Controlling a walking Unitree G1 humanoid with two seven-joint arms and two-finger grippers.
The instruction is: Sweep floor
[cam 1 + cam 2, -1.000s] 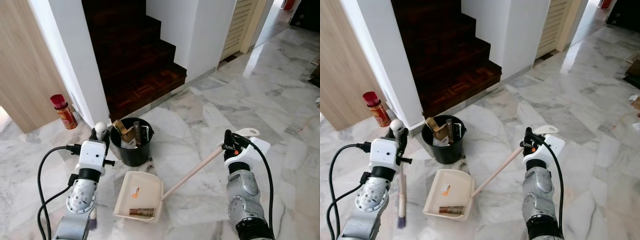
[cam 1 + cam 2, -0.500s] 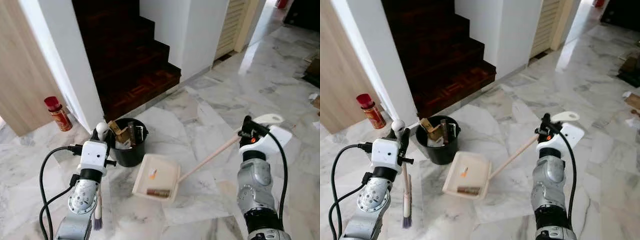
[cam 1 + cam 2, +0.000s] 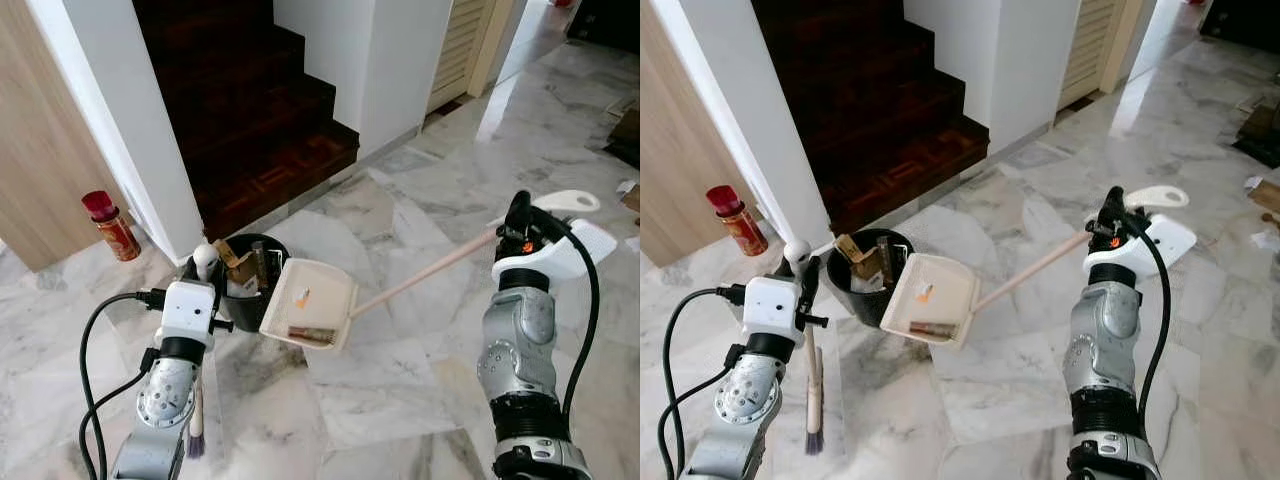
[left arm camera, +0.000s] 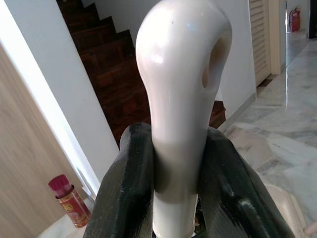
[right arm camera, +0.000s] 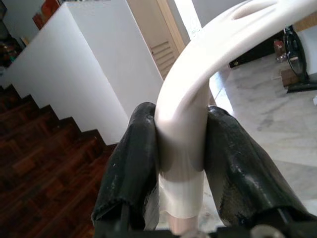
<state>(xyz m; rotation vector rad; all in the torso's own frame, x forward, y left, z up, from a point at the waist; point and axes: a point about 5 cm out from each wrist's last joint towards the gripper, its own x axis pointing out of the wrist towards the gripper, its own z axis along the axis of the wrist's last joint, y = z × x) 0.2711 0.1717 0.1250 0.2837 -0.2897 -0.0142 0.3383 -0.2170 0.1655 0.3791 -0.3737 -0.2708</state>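
A cream dustpan (image 3: 312, 300) on a long pale handle (image 3: 420, 275) hangs tilted above the floor, its far edge beside the rim of a black bin (image 3: 240, 285) holding scraps. A brown piece (image 3: 312, 334) and an orange bit (image 3: 301, 296) lie in the pan. My right gripper (image 3: 519, 214) is shut on the handle's white top end (image 5: 181, 148). At the left, my left gripper (image 3: 201, 271) is shut on the white knob (image 4: 182, 84) of a small brush (image 3: 813, 395), whose bristles point down to the marble floor (image 3: 400, 400).
Dark wooden stairs (image 3: 250, 120) rise behind the bin, between a white wall (image 3: 110, 110) and a white pillar (image 3: 390, 60). A red can (image 3: 110, 225) stands by the wooden panel at the left. A louvred door (image 3: 465, 45) is at the back right. Open marble floor lies ahead and right.
My right gripper has lifted the dustpan off the floor and carried it up to the bin's rim. The left arm and brush have hardly moved. The camera has shifted a little.
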